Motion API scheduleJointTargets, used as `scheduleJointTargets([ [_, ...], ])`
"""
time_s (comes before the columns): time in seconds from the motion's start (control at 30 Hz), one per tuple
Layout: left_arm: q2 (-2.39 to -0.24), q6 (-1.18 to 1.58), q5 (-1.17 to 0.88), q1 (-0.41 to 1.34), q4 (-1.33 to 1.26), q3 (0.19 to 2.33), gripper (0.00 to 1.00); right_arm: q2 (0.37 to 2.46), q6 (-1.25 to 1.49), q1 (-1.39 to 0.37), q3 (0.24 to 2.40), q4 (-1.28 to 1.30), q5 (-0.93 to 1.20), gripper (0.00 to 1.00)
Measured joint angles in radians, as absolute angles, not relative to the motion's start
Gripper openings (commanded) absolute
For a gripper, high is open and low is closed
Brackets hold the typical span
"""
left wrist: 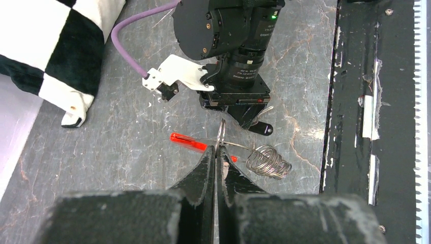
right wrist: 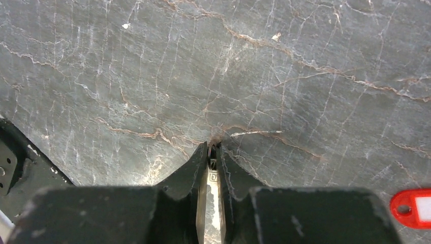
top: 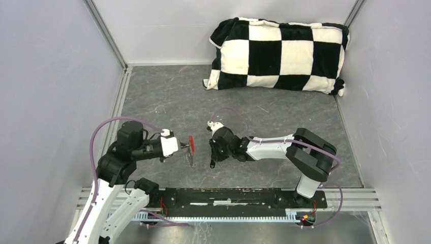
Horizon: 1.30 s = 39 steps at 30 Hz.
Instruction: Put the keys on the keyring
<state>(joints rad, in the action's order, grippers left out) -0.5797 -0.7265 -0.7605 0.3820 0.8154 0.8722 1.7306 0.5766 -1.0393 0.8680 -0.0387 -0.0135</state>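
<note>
Our left gripper (left wrist: 217,152) is pressed shut, pinching a thin ring of the keyring (left wrist: 268,161), whose red fob (left wrist: 187,141) sticks out sideways over the table (left wrist: 127,152). Our right gripper (right wrist: 213,150) pinches a metal key (right wrist: 212,178) near that ring.

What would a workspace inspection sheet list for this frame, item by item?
Surface: grey veined table, nothing spilled.
Job's things: keyring with red fob; one dark-headed key; second key not seen.
Clutter: checkered pillow at the far edge.
Grippers: left pincer shut on the keyring's ring; right pincer shut on the dark-headed key.
Cables: purple cables loop over both arms.
Surroundings: plain grey walls.
</note>
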Motion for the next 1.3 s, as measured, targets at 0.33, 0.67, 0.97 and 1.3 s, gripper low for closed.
scheduleJointTargets([
  [0.33,-0.573,-0.738,-0.760,0.382,0.824,0.872,0.02,1.732,0.544,-1.052,0.871,-0.036,-0.055,0.14],
  [0.67,-0.574,-0.749,-0.760,0.382,0.829,0.872,0.02,1.685,0.506,-1.054,0.859,-0.007,-0.061,0.23],
  [0.97,-0.575,-0.749,-0.760,0.382,0.829,0.872,0.02,1.676,0.506,-1.054,0.836,-0.006,-0.056,0.21],
  [1.3,-0.575,-0.749,-0.760,0.382,0.829,0.872,0.02,1.679,0.508,-1.054,0.836,-0.026,-0.041,0.16],
])
